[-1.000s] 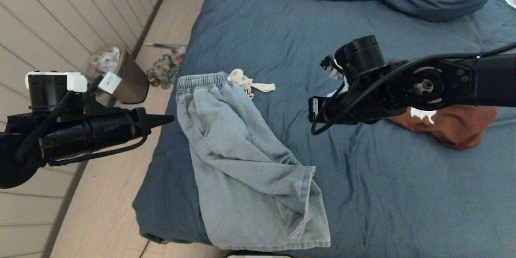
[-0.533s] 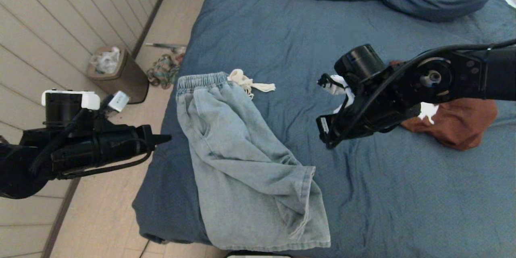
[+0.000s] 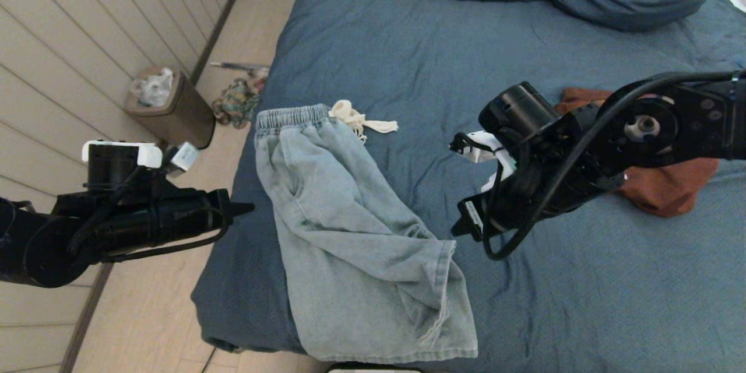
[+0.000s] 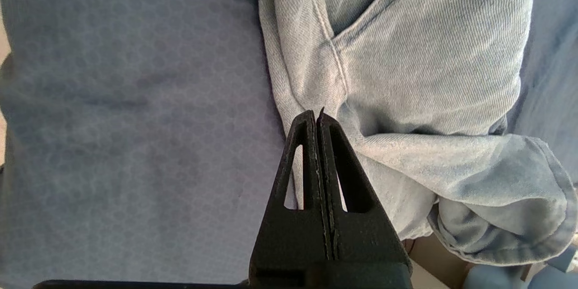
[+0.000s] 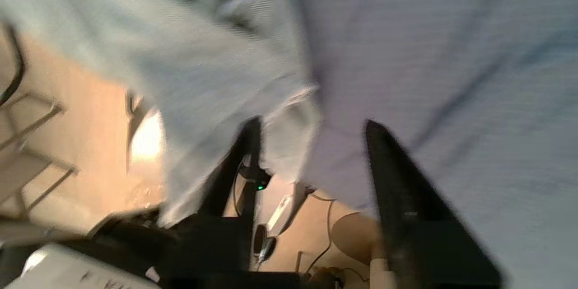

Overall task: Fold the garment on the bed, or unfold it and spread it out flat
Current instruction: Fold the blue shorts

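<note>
The bed (image 3: 408, 52) fills most of the head view, covered in wrinkled slate-blue fabric, with matching bedding bunched at its far end. A pair of pale denim shorts (image 3: 355, 245) lies near the bed's left edge, folded lengthwise, the elastic waistband toward the far end and the hem hanging just over the near edge. A cream drawstring (image 3: 361, 119) trails from the waistband onto the sheet.

The left gripper (image 3: 245, 208) hangs over the bed's left edge, just beside the shorts, its fingers (image 4: 311, 153) pressed together with nothing between them (the left wrist view shows the tips above the side seam of the shorts, not gripping cloth). The right gripper (image 3: 460, 227) hangs above the bed just to the right of the shorts' crumpled leg; its fingers (image 5: 397, 180) are spread apart and hold nothing.

A rust-brown garment (image 3: 670, 186) lies on the bed well to the right, partly behind the right arm. On the floor to the left stand a brown bin (image 3: 175, 111) and a heap of patterned cloth (image 3: 236, 102).
</note>
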You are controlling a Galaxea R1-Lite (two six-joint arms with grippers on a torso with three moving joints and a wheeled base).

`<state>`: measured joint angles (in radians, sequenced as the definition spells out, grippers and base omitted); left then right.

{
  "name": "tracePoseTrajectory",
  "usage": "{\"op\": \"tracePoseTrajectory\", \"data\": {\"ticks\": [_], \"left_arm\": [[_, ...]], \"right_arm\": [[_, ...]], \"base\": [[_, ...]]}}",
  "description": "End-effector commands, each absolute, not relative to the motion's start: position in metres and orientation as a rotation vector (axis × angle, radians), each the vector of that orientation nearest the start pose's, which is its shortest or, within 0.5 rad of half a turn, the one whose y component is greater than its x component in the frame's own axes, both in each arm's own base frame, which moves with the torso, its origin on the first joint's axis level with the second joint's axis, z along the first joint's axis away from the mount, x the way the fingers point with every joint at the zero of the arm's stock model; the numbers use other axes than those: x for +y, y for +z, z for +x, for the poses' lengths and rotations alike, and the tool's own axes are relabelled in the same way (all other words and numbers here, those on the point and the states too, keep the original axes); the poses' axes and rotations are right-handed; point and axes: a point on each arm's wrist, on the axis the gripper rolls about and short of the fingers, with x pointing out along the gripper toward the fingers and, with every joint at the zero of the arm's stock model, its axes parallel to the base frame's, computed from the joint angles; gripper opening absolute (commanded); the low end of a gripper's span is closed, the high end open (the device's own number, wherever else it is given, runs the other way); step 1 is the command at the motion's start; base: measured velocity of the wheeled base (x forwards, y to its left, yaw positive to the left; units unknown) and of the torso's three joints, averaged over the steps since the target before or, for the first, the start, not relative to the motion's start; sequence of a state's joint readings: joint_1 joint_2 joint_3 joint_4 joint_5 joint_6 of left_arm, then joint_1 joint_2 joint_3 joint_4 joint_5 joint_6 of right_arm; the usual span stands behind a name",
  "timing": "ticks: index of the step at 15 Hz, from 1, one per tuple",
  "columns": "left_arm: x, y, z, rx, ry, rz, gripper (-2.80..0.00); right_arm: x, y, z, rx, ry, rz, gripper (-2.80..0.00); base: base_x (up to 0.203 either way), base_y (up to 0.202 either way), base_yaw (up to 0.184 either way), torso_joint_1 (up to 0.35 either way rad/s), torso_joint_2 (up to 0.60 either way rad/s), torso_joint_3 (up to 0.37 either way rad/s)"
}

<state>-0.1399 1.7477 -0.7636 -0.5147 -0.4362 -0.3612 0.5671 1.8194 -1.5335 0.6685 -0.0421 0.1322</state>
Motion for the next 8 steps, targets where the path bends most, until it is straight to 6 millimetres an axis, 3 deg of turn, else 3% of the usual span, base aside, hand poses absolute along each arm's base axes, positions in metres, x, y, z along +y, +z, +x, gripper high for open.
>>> {"op": "tracePoseTrajectory", "data": {"ticks": [1, 5, 8], "left_arm": [[-0.052, 0.144, 0.298, 0.569, -0.478, -0.417, -2.80], [-0.058, 0.140, 0.295, 0.569, -0.501, -0.407, -2.80], [-0.059, 0.138, 0.295, 0.574, -0.502, -0.405, -2.80]], "right_arm": [[0.184, 0.222, 0.268, 0.986, 0.476, -0.174, 0.00], [0.205, 0.208, 0.269, 1.030, 0.492, -0.161, 0.00], [0.210, 0.202, 0.266, 1.050, 0.502, -0.174, 0.00]], "base": [[0.000, 0.000, 0.000, 0.000, 0.00, 0.000], [0.000, 0.000, 0.000, 0.000, 0.00, 0.000], [0.000, 0.000, 0.000, 0.000, 0.00, 0.000]]}}
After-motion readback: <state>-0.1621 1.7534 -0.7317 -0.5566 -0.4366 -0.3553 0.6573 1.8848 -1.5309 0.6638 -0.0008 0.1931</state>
